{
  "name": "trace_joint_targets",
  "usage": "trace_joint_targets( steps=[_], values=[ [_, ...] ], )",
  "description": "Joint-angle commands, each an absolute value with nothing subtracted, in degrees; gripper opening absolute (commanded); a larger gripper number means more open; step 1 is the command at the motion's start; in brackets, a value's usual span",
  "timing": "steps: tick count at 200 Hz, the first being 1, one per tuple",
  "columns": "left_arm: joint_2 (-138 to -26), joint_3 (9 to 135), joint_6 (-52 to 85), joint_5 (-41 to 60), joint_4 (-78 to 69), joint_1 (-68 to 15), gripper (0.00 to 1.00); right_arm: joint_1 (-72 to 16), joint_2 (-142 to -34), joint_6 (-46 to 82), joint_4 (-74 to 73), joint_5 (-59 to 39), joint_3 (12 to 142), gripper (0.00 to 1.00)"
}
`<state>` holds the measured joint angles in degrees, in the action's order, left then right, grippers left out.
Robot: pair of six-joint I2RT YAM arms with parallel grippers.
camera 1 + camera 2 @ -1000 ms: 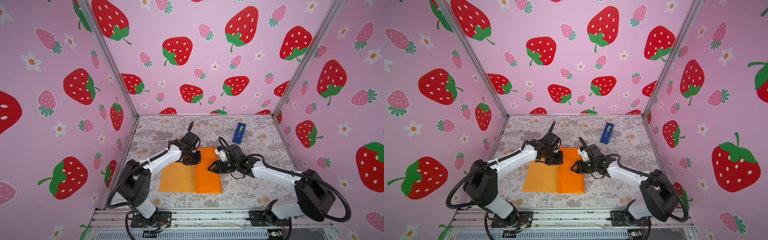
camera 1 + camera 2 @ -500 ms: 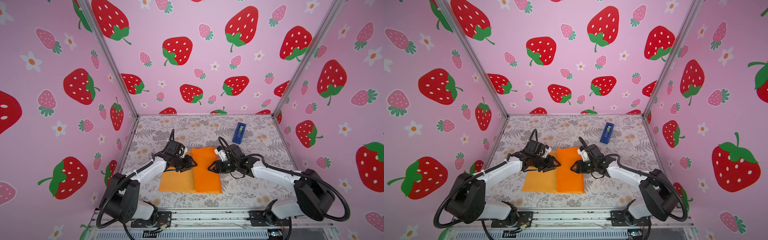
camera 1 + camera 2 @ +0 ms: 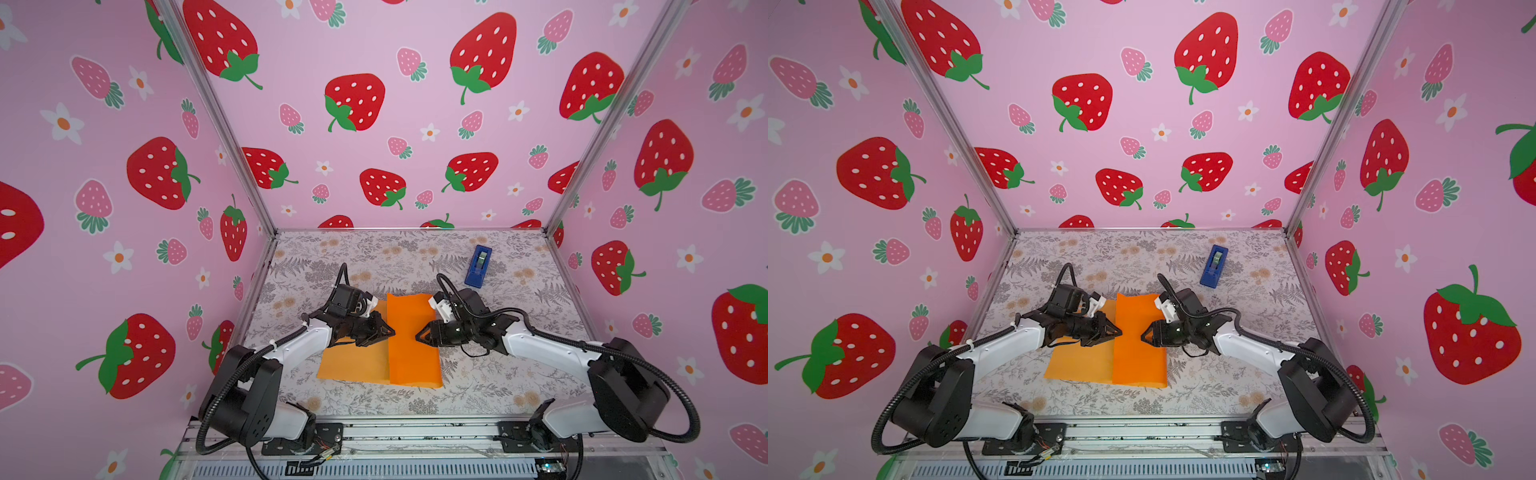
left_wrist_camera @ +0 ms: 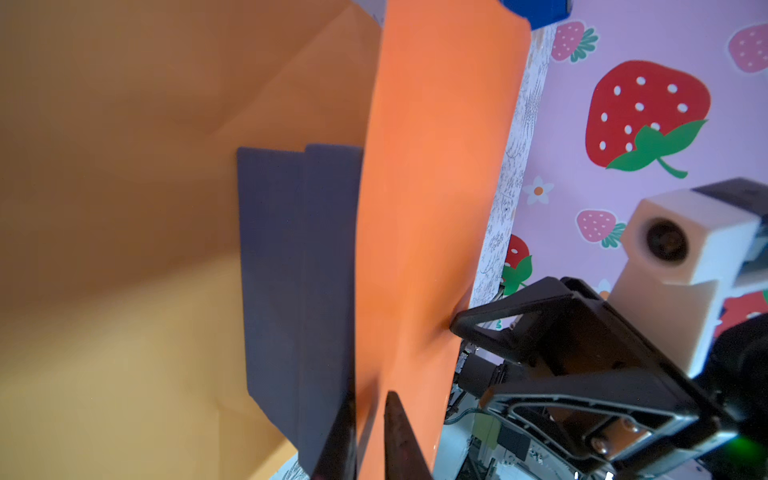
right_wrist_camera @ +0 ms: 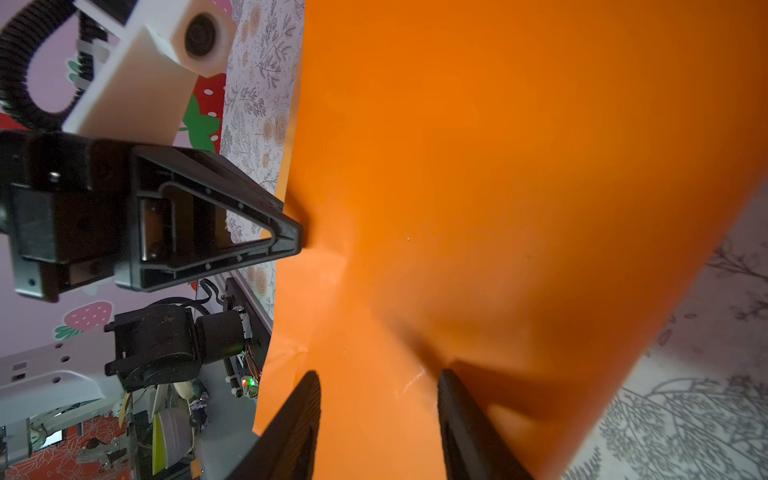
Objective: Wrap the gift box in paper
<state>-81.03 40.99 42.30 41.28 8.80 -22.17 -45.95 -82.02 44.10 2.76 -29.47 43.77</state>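
The orange paper (image 3: 411, 345) (image 3: 1138, 353) lies on the table with its right part folded over to the left as a flap. The slate-blue gift box (image 4: 291, 270) shows only in the left wrist view, half under that flap. My left gripper (image 3: 390, 332) (image 3: 1119, 332) (image 4: 370, 399) is at the flap's left edge, and its narrow jaws are shut on the paper edge. My right gripper (image 3: 417, 336) (image 3: 1143, 337) (image 5: 378, 378) faces it from the right. Its jaws stand apart, tips against the paper, clamping nothing.
A bright-blue tape dispenser (image 3: 478, 266) (image 3: 1214, 266) stands at the back right of the floral table cover (image 3: 498, 382). Pink strawberry walls close in the left, back and right sides. A metal rail (image 3: 415, 432) runs along the front edge.
My left gripper has moved from the flap's far end toward the front, to the middle of its left edge, and closed there. The right arm has stayed still.
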Motion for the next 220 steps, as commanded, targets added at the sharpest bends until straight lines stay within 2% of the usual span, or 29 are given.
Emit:
trace_joint_targets(
  steps=[1, 13, 16, 25, 97, 192, 196, 220],
  values=[
    [-80.7, 43.7, 41.4, 42.7, 9.7, -22.3, 0.08, -45.8, -81.9, 44.8, 5.7, -28.5, 43.0, 0.49],
    [-80.5, 44.6, 40.9, 42.3, 10.8, -22.3, 0.07, -45.8, -81.7, 44.8, 5.8, -28.4, 43.2, 0.49],
    [-80.4, 44.8, 40.7, 42.1, 11.2, -22.2, 0.03, -45.8, -81.6, 44.8, 5.9, -28.3, 43.3, 0.49],
    [-80.3, 45.7, 40.2, 41.7, 12.3, -22.2, 0.0, -45.8, -81.3, 44.8, 6.0, -28.2, 43.6, 0.49],
    [-84.0, 52.3, 36.0, 38.3, 19.6, -22.3, 0.0, -45.8, -79.7, 45.9, 5.2, -28.4, 44.9, 0.51],
    [-87.9, 52.5, 33.7, 36.0, 22.4, -22.4, 0.0, -45.9, -81.6, 46.2, 3.1, -29.7, 43.7, 0.51],
    [-87.9, 52.4, 33.6, 35.9, 22.5, -22.4, 0.0, -45.9, -81.7, 46.2, 3.3, -29.5, 43.6, 0.55],
    [-87.5, 51.8, 33.4, 35.4, 23.1, -22.4, 0.0, -45.9, -81.6, 46.1, 3.7, -29.2, 43.7, 0.56]
  ],
)
